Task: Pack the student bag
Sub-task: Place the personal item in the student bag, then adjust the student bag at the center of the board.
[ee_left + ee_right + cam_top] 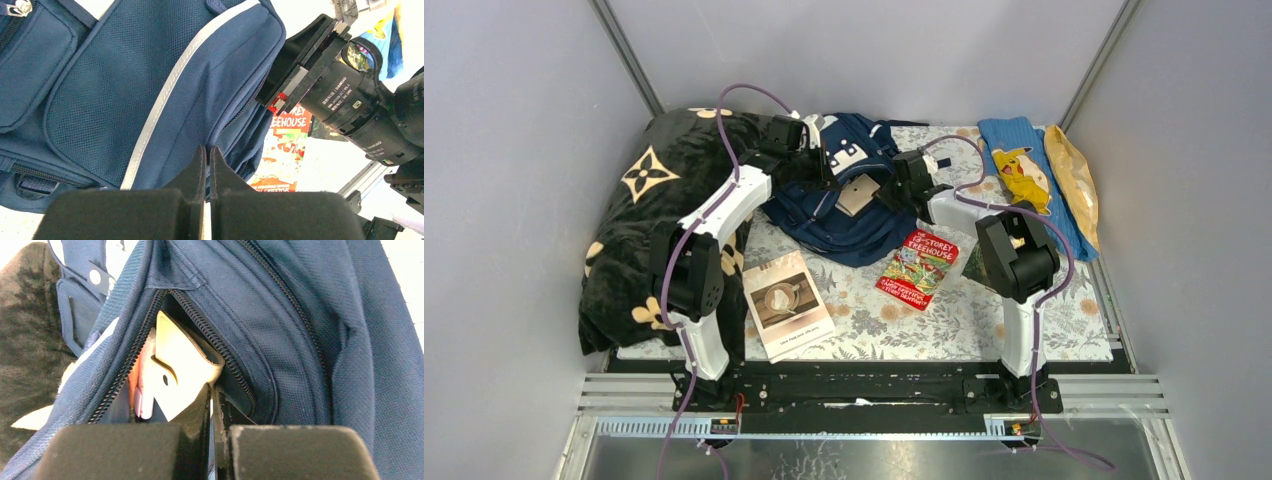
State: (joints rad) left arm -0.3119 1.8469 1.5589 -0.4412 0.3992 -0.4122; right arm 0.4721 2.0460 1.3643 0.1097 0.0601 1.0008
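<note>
Okay, bag (849,225) lies back-center beside blanket (654,190), zip open, tan item (182,365) filling the gap. Left gripper (207,150) is closed at the bag's side. Right gripper (212,390) is closed on the tan item's edge; can't tell if either pinches fabric. Red book (918,267) and grey book (786,303) lie near.

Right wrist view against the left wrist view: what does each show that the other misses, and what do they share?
Only the right wrist view: the student bag with its zipper open, a tan flat item and a pink item inside, and the black blanket. Only the left wrist view: the bag's mesh pocket, white stripe, the red book, and the right arm. Both: navy bag fabric close up, with the left gripper and the right gripper shut.
</note>
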